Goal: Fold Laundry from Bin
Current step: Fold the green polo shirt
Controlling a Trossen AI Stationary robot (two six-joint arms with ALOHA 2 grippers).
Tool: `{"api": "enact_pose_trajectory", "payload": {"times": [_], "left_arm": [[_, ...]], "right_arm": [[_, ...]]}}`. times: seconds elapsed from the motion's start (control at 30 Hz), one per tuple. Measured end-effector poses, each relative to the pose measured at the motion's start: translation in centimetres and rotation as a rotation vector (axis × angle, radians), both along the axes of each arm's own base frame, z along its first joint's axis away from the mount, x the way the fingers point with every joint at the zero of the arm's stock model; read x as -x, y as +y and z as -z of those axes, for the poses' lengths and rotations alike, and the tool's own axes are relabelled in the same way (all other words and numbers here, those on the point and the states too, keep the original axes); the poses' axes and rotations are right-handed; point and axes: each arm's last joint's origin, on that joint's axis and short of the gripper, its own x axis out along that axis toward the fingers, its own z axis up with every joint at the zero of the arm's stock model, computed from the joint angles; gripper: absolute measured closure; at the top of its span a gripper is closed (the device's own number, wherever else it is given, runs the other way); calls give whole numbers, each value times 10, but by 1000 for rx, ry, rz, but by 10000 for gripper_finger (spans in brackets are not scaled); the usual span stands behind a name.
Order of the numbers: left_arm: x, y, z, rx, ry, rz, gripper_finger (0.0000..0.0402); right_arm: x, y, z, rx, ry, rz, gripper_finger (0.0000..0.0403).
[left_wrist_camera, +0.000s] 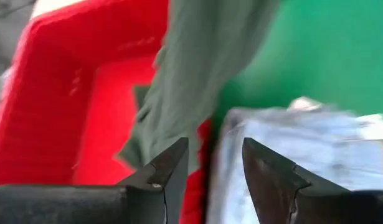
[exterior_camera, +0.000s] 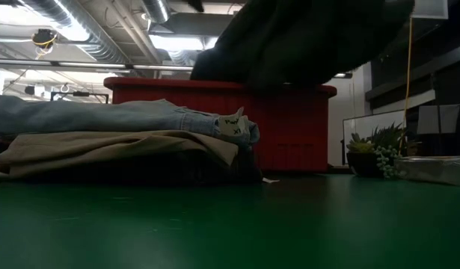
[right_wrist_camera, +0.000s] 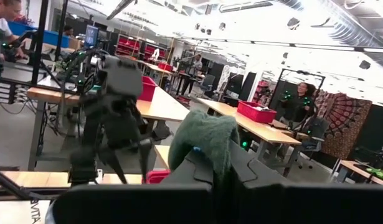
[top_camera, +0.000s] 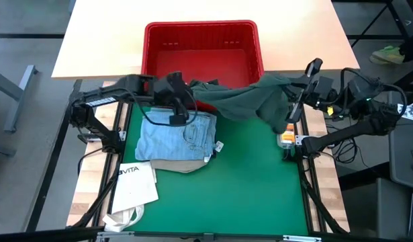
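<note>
Stretching between the arms, the dark green soft garment (top_camera: 250, 97) hangs over the front rim of the red slotted plastic bin (top_camera: 201, 30), pinched by the right end effector (right_wrist_camera: 207, 149), whose fingers are clamped on a tuft of it. The left end effector (left_wrist_camera: 213, 165) stands apart, empty, beside the cloth. The high and low views show the light blue jeans (exterior_camera: 102, 116) stacked on tan trousers (exterior_camera: 117, 146) on the green worktop (top_camera: 260, 181).

Red slotted bin (top_camera: 201, 42), dark green garment (top_camera: 250, 97), light blue jeans (top_camera: 174, 138), green mat (top_camera: 260, 181)
</note>
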Motion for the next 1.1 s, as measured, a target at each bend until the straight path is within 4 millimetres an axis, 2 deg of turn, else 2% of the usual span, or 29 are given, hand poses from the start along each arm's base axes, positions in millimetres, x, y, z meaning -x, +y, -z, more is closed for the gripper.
{"api": "enact_pose_trajectory", "payload": {"times": [0.13, 0.33, 0.5, 0.63, 0.93, 1.03, 1.1], "left_arm": [[-6, 6, 26, -101, 84, -91, 243], [-10, 18, 64, -104, 190, -132, 202], [-16, 30, 84, -151, 191, -139, 170], [-21, 40, 92, -216, 158, -170, 164], [-16, 59, 103, -201, 185, -209, 180], [-18, 62, 101, -179, 149, -160, 221], [-22, 61, 99, -179, 105, -138, 266]], "right_arm": [[-1, 0, 2, 2, 20, -7, 401], [-1, 0, 2, 2, 22, -7, 400], [-2, 0, 2, 2, 22, -7, 400], [-2, 0, 2, 2, 22, -7, 400], [-2, 0, 2, 2, 22, -8, 400], [-2, 0, 2, 3, 22, -8, 400], [-2, 0, 2, 3, 22, -8, 400]]}}
